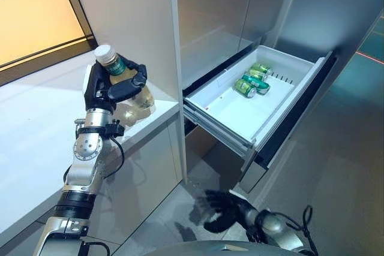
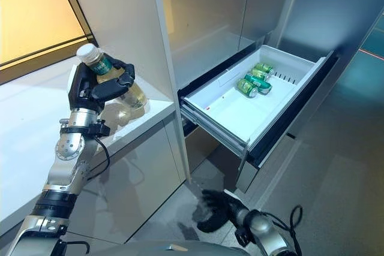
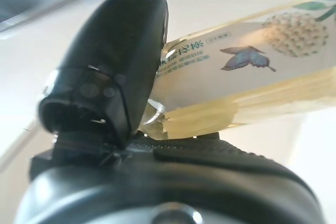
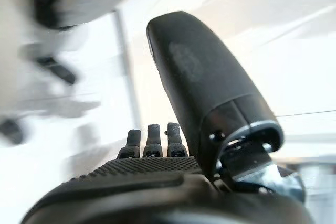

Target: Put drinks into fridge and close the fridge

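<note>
My left hand [image 1: 107, 88] is shut on a clear bottle of pale yellow drink [image 1: 137, 97] with a white cap and green neck band, held upright just above the white counter [image 1: 36, 142]. In the left wrist view the bottle's label [image 3: 252, 66] shows past the thumb [image 3: 113, 72]. To the right the fridge's white drawer [image 1: 231, 115] stands pulled open, with four green cans [image 1: 254, 78] lying at its back. My right hand [image 1: 225, 209] hangs low over the floor below the drawer, its fingers [image 4: 152, 139] straight and holding nothing.
A tall white cabinet panel [image 1: 144, 22] stands between the counter and the fridge. Grey fridge doors [image 1: 240, 4] rise behind the drawer. The drawer's dark front [image 1: 294, 115] juts out toward the floor space on the right.
</note>
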